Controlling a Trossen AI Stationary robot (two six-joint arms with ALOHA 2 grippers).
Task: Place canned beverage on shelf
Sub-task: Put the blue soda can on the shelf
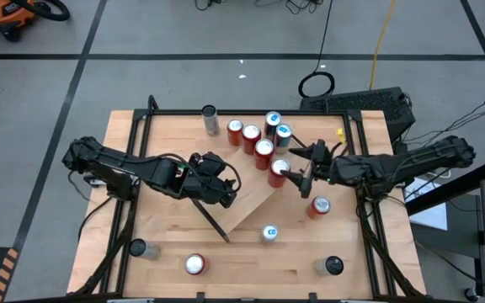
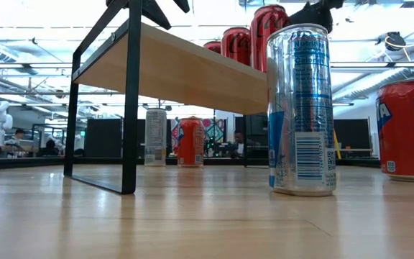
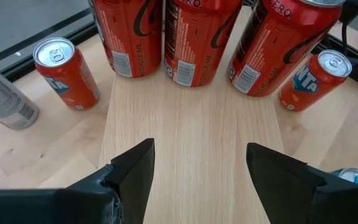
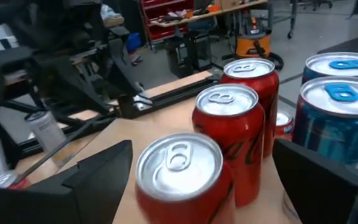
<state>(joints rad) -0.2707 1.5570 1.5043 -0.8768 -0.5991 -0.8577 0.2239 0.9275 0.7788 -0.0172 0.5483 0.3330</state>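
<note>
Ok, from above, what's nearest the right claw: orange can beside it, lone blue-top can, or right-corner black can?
1. Orange can, beside the right claw.
2. Blue-top can, beside the shelf.
3. Black can, right corner of the table.

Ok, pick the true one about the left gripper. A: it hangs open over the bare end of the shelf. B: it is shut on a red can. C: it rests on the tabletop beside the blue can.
A: in the left wrist view the left gripper is spread open above bare board of the shelf, with the red cans standing farther along and nothing between its fingers.

Overhead, table-level and both close wrist cameras share the shelf (image 1: pixel 255 198).
</note>
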